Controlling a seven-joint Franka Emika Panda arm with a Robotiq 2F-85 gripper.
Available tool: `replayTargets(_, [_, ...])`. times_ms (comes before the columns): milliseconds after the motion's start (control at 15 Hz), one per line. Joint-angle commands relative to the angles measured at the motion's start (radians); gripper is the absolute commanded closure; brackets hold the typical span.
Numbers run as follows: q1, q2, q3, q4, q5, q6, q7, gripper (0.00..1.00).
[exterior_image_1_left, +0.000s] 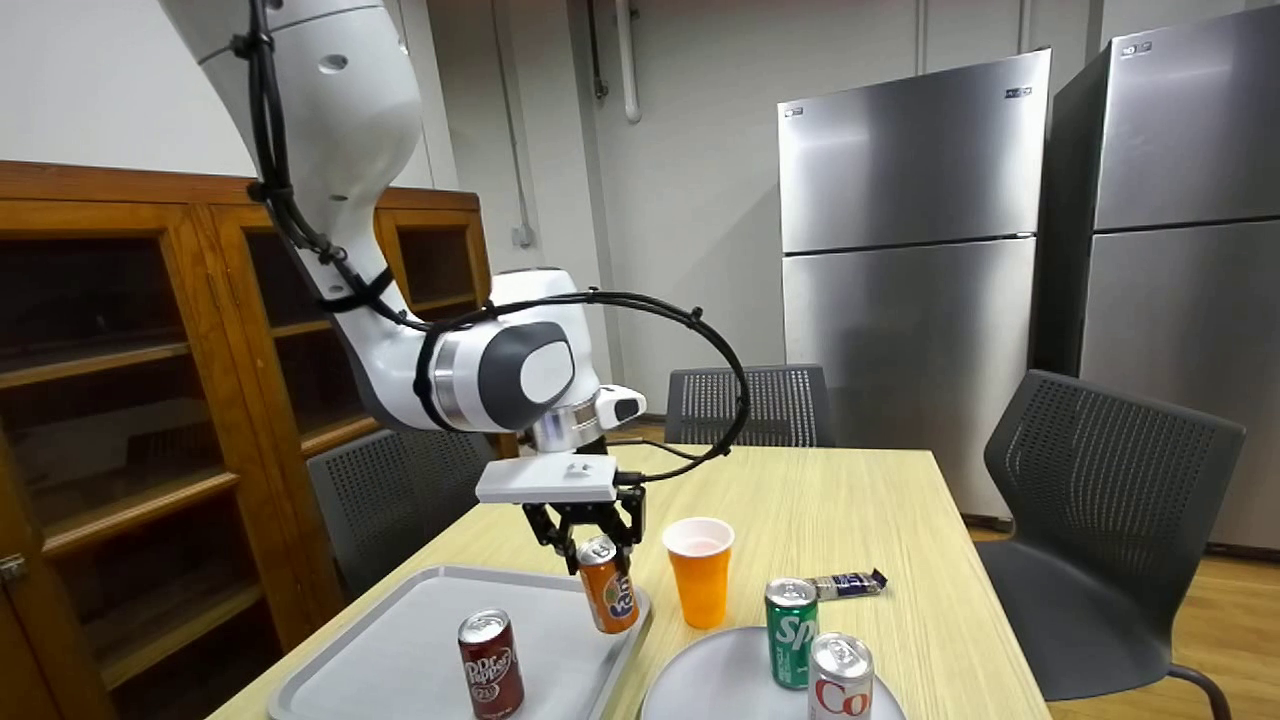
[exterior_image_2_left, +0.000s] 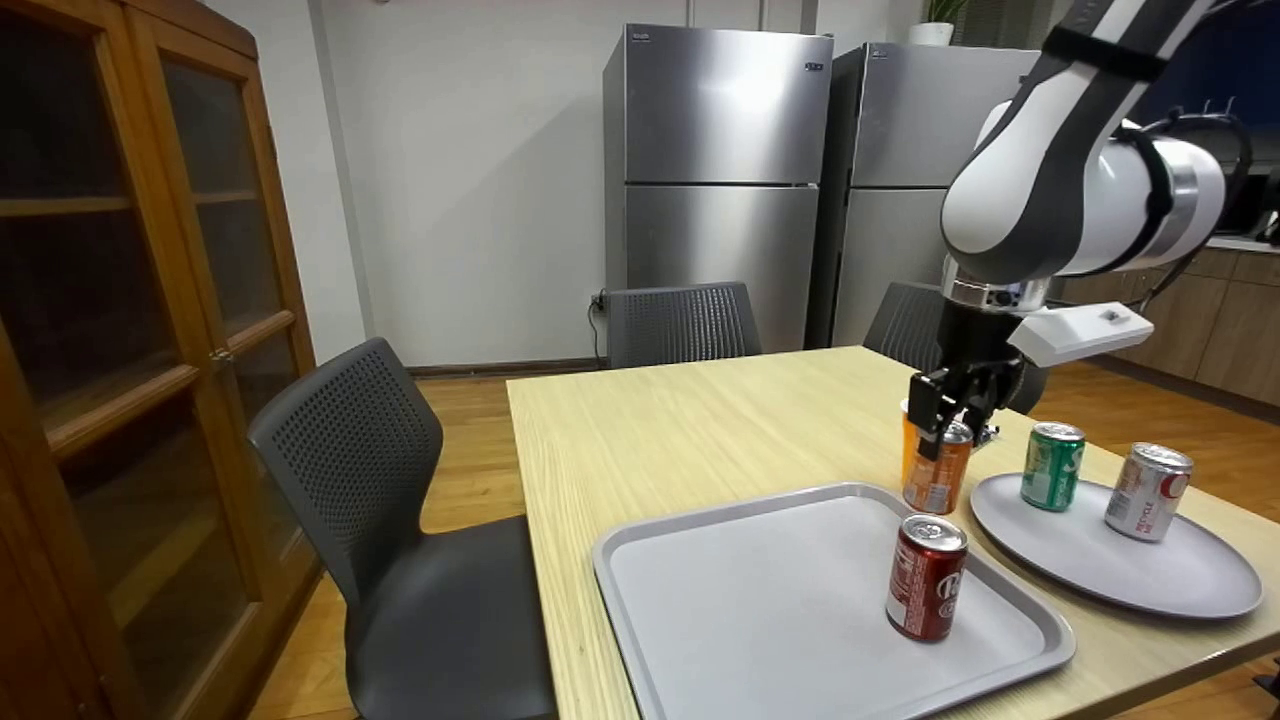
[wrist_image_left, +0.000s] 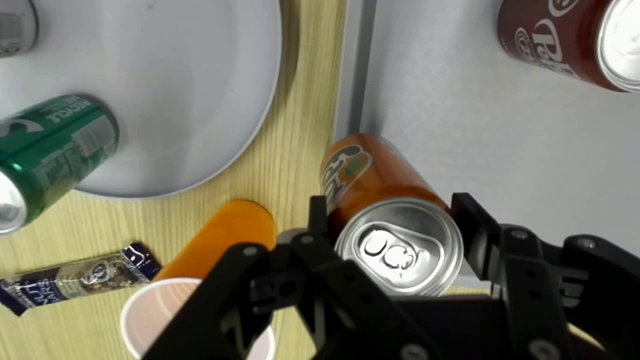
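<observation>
My gripper (exterior_image_1_left: 600, 562) is shut on an orange Fanta can (exterior_image_1_left: 610, 597), gripping it near its silver top. In the wrist view the fingers (wrist_image_left: 318, 212) press on both sides of the can (wrist_image_left: 380, 170), whose lid faces the camera. The can leans, its base over the inner edge of the grey tray (exterior_image_2_left: 760, 600); whether it touches the tray I cannot tell. A dark red Dr Pepper can (exterior_image_2_left: 926, 580) stands upright on that tray. Close beside the gripper is an orange cup (exterior_image_1_left: 700, 580), partly hidden behind the Fanta can in an exterior view.
A round grey plate (exterior_image_2_left: 1190, 580) next to the tray carries a green Sprite can (exterior_image_1_left: 791, 635) and a silver Coke can (exterior_image_2_left: 1148, 492). A wrapped nut bar (wrist_image_left: 90, 275) lies on the wooden table (exterior_image_2_left: 680, 430) behind the plate. Chairs (exterior_image_1_left: 1110, 520) surround the table.
</observation>
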Motion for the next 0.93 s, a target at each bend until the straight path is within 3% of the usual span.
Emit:
replayTargets(0, [-0.007,-0.031,-0.034,-0.006,-0.067,-0.023,0.074,0.62])
replayTargets(467, [0.002,-0.008,-0.137,0.001,-0.183,-0.032,0.223,0.62])
replayTargets(867, [-0.001,0.042,-0.172,0.024,-0.175,-0.035,0.308,0.62])
